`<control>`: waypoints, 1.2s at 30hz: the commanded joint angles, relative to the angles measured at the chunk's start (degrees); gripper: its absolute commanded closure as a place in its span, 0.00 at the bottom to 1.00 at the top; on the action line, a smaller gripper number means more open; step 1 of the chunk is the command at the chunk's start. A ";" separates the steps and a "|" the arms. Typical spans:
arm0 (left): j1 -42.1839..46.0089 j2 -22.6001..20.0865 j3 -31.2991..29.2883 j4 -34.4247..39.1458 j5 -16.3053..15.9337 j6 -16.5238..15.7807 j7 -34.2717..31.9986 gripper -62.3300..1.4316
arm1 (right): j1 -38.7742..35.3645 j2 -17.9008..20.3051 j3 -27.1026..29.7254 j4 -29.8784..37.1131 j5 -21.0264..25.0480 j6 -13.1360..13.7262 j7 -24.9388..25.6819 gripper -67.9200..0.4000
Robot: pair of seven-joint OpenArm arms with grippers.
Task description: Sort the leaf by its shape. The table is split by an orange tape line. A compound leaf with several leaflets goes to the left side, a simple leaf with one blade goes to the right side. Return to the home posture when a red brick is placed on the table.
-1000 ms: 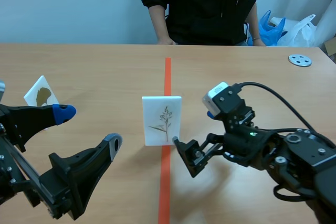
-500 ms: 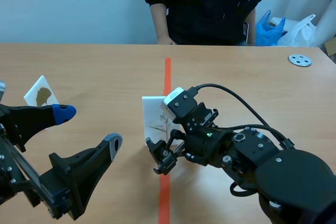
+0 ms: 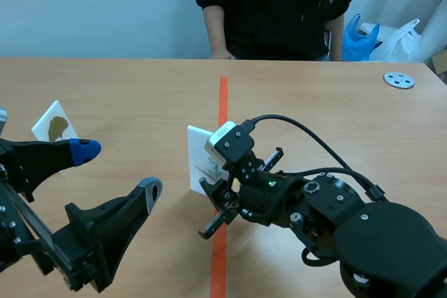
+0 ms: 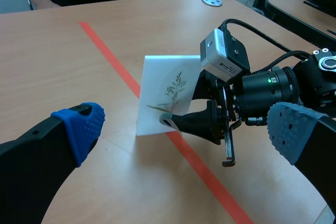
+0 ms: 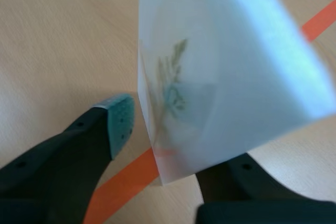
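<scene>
Evidently the white sprig-printed card, not yet carried left, stands on the orange tape line between the parted fingers of the right gripper, while the left gripper gapes wide at eight o'clock.

You have the leaf card standing on the tape line at the middle of the table, between the jaws of the right gripper, whose arm comes in from the near right. Your left gripper hangs at the near left, with a second card just beyond it. A person is across the table behind the line, and a disc lies at the far right.
</scene>
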 commanded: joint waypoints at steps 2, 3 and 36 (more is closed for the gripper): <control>-0.17 0.26 -0.42 0.31 -0.39 -0.09 -0.79 0.00 | 0.96 0.00 0.44 1.22 0.37 -0.07 0.85 0.88; -0.17 0.26 -0.42 0.31 -0.39 -0.09 -0.79 0.00 | 0.94 0.00 0.44 1.22 0.37 -0.07 0.87 0.92; -0.17 0.26 -0.42 0.31 -0.39 -0.09 -0.83 0.00 | -12.46 9.42 36.68 24.74 20.48 -7.17 -6.29 0.96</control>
